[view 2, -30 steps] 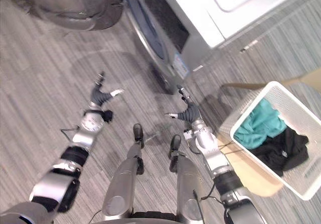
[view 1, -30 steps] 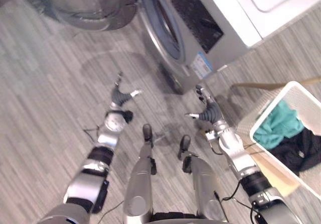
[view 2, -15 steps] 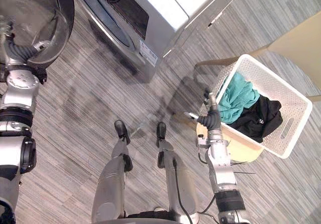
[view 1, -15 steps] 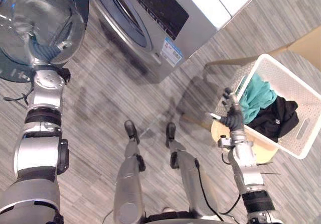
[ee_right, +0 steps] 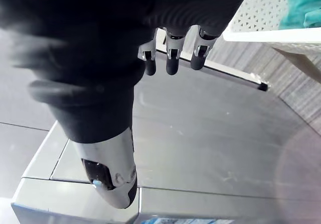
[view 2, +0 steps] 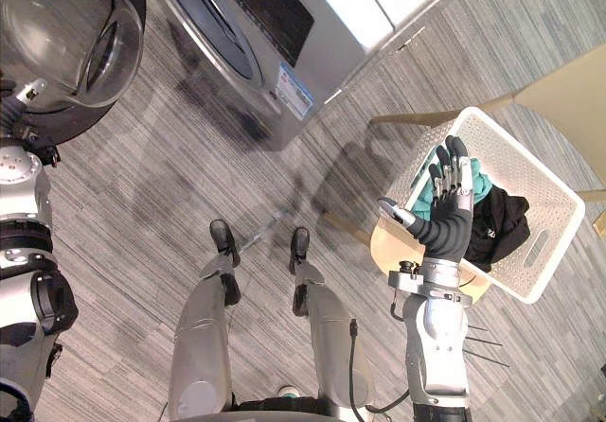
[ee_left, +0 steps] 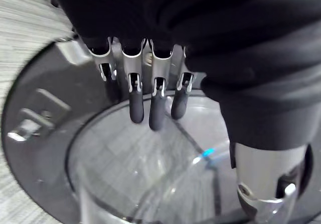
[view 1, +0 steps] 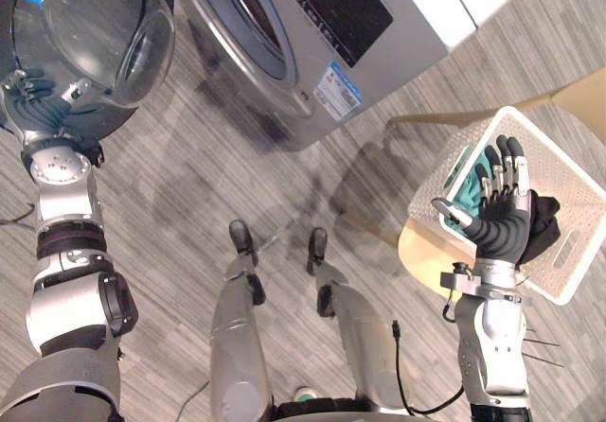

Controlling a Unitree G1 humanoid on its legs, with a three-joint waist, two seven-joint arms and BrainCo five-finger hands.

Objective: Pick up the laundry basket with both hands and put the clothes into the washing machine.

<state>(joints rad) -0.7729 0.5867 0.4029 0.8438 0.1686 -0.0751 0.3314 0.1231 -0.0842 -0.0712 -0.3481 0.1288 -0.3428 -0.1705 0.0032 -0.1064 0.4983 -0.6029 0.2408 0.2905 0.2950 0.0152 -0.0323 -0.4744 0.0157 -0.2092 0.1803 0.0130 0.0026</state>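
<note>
A white perforated laundry basket [view 2: 524, 153] sits on a pale wooden stool [view 1: 426, 252] at the right, holding a teal cloth [view 2: 480, 182] and a black garment [view 2: 499, 225]. My right hand [view 2: 445, 221] is raised over the basket's near corner, open, fingers straight and pointing forward, holding nothing. The right wrist view has the basket's rim [ee_right: 261, 29] just past its fingers [ee_right: 172, 63]. My left hand [view 1: 36, 102] is at the far left against the washing machine's open glass door [view 1: 95, 34], its fingers [ee_left: 150, 108] straight over the glass.
The grey front-loading washing machine [view 1: 379, 15] stands at the top, its drum opening [view 1: 251, 15] facing the floor space in front. A pale wooden chair part [view 1: 578, 91] lies behind the basket. Striped grey floor [view 1: 189, 185] stretches between machine and stool.
The whole view has swung since a second ago. My right hand rose from low by the stool to over the basket. My left arm went from in front across to the door.
</note>
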